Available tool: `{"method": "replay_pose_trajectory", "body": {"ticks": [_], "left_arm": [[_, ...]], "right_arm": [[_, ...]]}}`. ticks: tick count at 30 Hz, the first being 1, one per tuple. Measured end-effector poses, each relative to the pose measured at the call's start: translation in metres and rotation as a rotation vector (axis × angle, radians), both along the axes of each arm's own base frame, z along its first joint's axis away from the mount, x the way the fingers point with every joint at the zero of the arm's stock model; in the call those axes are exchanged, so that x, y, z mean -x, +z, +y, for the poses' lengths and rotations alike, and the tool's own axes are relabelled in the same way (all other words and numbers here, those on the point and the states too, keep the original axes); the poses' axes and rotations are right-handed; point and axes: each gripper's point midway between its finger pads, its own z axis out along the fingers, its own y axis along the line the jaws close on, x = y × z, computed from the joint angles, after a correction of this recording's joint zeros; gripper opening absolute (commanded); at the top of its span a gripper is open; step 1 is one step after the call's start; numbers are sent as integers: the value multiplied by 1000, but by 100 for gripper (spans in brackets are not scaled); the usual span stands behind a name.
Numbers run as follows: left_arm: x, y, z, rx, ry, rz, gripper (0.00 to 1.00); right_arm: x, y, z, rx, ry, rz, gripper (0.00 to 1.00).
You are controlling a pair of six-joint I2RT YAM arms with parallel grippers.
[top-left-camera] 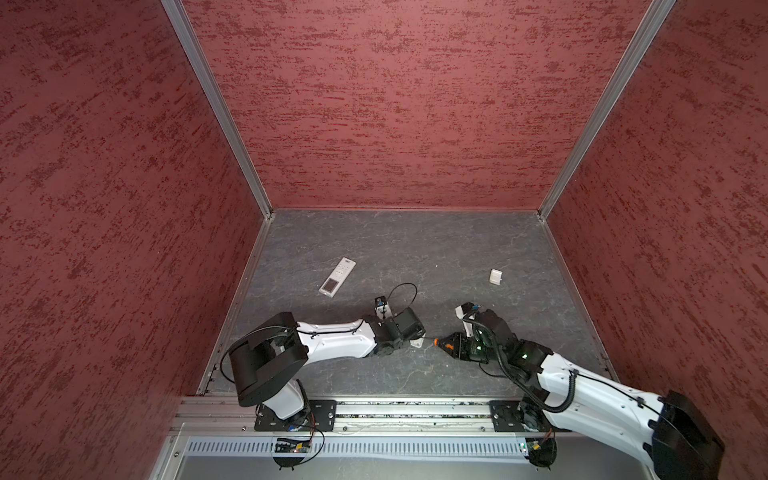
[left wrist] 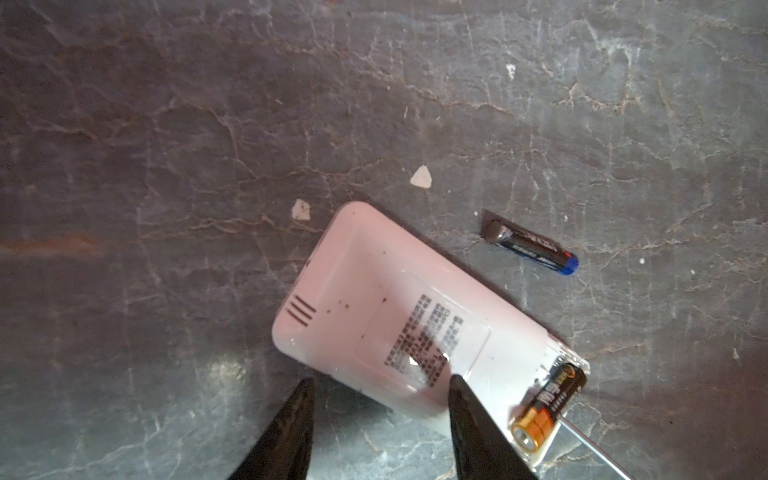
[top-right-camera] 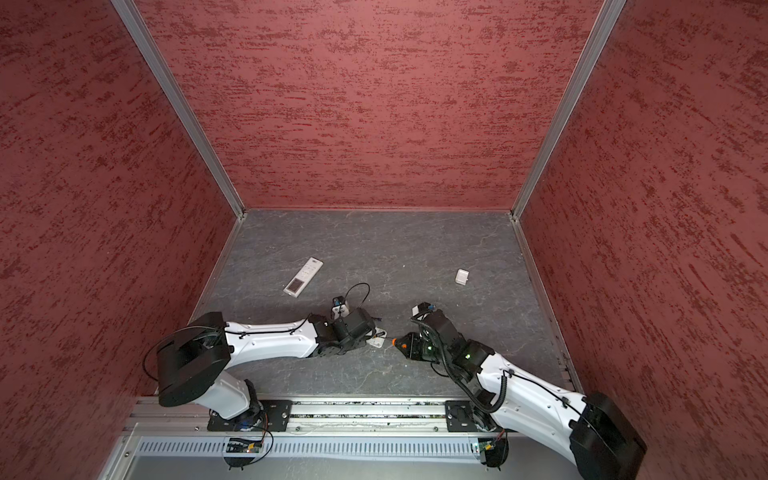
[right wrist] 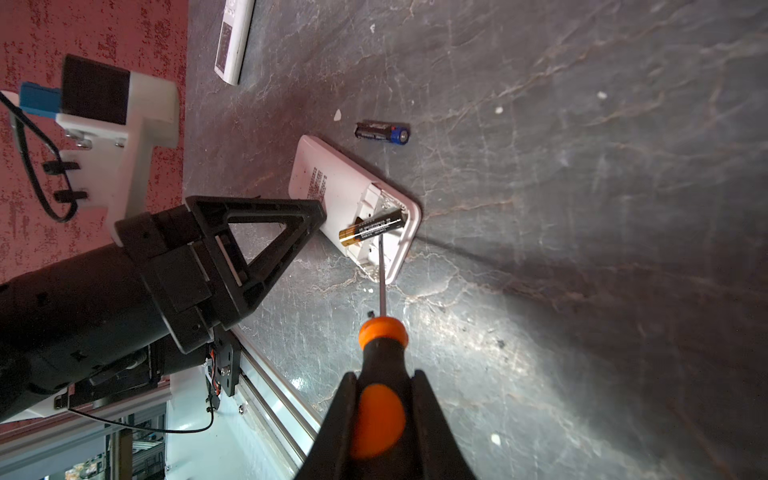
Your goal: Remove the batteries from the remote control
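Note:
The white remote control point(left wrist: 374, 307) lies face down, and its battery compartment is open. One battery point(left wrist: 548, 407) with a gold end sits tilted in that compartment point(right wrist: 372, 228). A second battery point(left wrist: 530, 247), black with a blue end, lies loose on the floor beside the remote point(right wrist: 380, 131). My left gripper point(left wrist: 380, 380) is open. One of its fingertips point(left wrist: 455, 380) rests on the remote's back, the other beside its edge. My right gripper point(right wrist: 384, 374) is shut on the orange-and-black screwdriver point(right wrist: 382, 332). The screwdriver's tip is in the compartment against the tilted battery.
Another white remote point(top-left-camera: 337, 276) lies face up toward the back left, apart from both arms. A small white cover point(top-left-camera: 495, 276) lies at the back right. Red walls close in three sides, and a metal rail point(top-left-camera: 415, 409) runs along the front.

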Motion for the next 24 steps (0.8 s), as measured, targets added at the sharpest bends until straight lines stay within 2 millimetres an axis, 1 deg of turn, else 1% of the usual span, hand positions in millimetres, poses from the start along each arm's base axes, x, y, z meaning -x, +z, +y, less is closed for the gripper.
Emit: {"method": "replay_pose_trajectory", "body": {"ticks": [6,24], "left_arm": [[0,-1,0,2,4,0,51],[-3,0,-3,8,20,-21,51]], "right_arm": [[-2,-1,-2,11,-12,-5,0],[-17,7,-4,6,-56,-28,0]]}}
